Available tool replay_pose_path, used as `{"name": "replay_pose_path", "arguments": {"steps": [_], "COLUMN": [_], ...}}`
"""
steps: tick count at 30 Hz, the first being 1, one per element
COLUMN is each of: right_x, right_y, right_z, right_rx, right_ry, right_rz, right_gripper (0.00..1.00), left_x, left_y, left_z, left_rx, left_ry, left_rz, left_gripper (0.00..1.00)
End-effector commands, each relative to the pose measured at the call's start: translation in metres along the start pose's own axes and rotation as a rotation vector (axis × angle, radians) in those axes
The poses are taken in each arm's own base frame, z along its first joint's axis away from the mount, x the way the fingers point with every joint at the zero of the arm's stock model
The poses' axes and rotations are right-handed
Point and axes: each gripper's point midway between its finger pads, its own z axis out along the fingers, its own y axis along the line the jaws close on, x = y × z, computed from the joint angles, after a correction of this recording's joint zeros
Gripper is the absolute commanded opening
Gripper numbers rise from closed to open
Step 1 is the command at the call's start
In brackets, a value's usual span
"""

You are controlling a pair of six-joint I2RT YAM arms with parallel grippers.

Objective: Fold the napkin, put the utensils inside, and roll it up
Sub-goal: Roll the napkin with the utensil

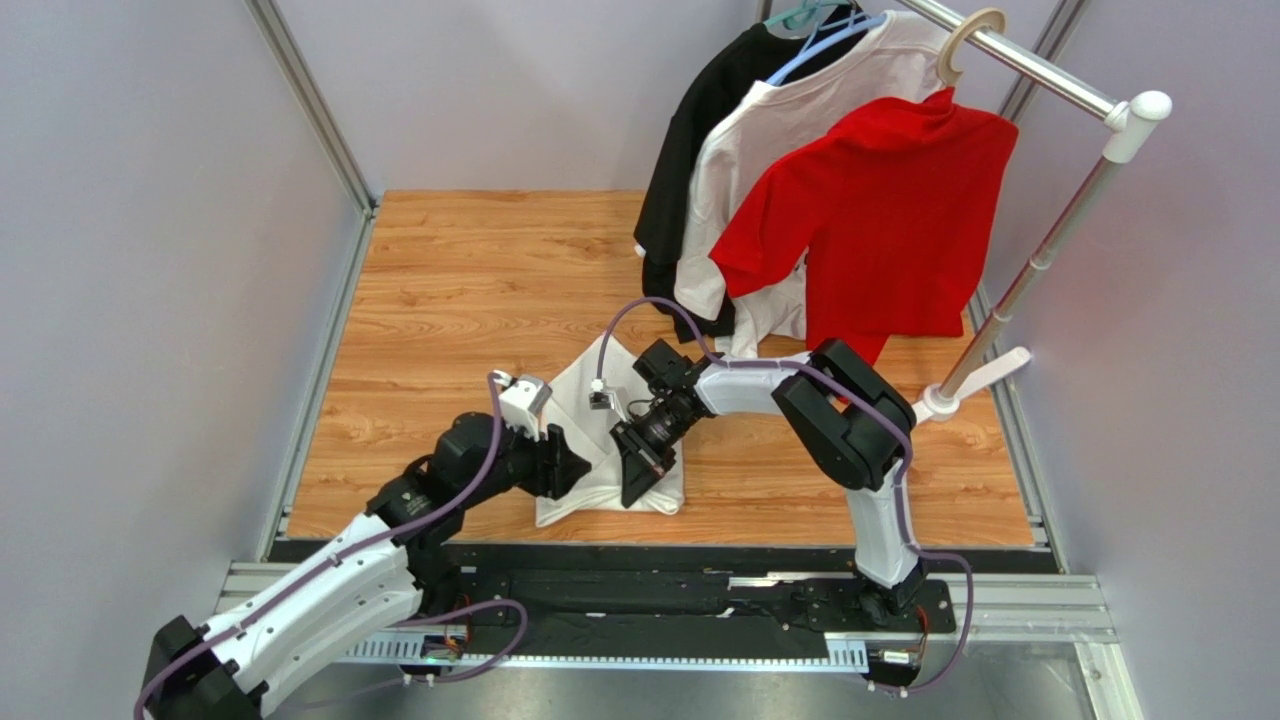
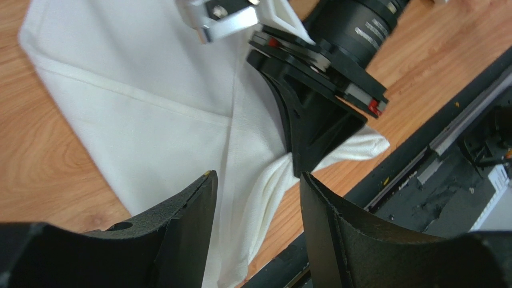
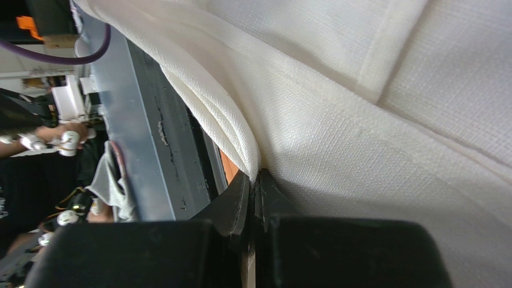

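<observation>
From above, one napkin [image 1: 589,435] lies near the table's [image 1: 451,300] front edge and looks partly folded. No spoon shows anywhere, so I judge loading and rolling are still to do. Over the left wrist, the left claw [image 2: 257,177] hangs spread above the napkin, holding nothing. At the right wrist, the right claw [image 3: 255,180] is pinched tight on the napkin's bunched edge.
</observation>
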Motion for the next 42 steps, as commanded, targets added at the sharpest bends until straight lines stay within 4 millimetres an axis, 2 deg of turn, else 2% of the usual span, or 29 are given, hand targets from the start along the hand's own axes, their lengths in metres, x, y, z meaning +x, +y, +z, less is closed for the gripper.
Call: {"name": "replay_pose_path", "arguments": {"steps": [1, 6, 15, 19, 28, 33, 38, 42], "right_x": [0.013, 0.012, 0.013, 0.011, 0.012, 0.012, 0.011, 0.011], "right_y": [-0.022, -0.027, -0.032, -0.031, -0.036, -0.036, -0.037, -0.039], "right_z": [-0.008, -0.013, -0.013, -0.013, -0.014, -0.014, -0.014, -0.015], "right_rx": [0.024, 0.005, 0.002, -0.017, -0.017, -0.023, -0.022, -0.028], "right_ry": [0.048, 0.039, 0.039, 0.036, 0.042, 0.048, 0.047, 0.043], "right_rz": [0.096, 0.128, 0.144, 0.159, 0.192, 0.204, 0.205, 0.212], "right_gripper": [0.00, 0.00, 0.00, 0.00, 0.00, 0.00, 0.00, 0.00], "left_x": [-0.001, 0.016, 0.024, 0.031, 0.032, 0.041, 0.046, 0.049], "left_y": [-0.019, -0.027, -0.028, -0.031, -0.044, -0.037, -0.031, -0.029], "left_z": [0.011, 0.024, 0.038, 0.037, 0.035, 0.042, 0.046, 0.044], "left_rx": [0.065, 0.042, 0.003, -0.003, 0.018, -0.037, -0.085, -0.098], "left_ry": [0.008, 0.074, 0.099, 0.121, 0.113, 0.170, 0.205, 0.211], "left_rz": [0.108, 0.153, 0.209, 0.244, 0.313, 0.335, 0.336, 0.324], "left_gripper": [0.61, 0.60, 0.59, 0.57, 0.59, 0.58, 0.54, 0.44]}}
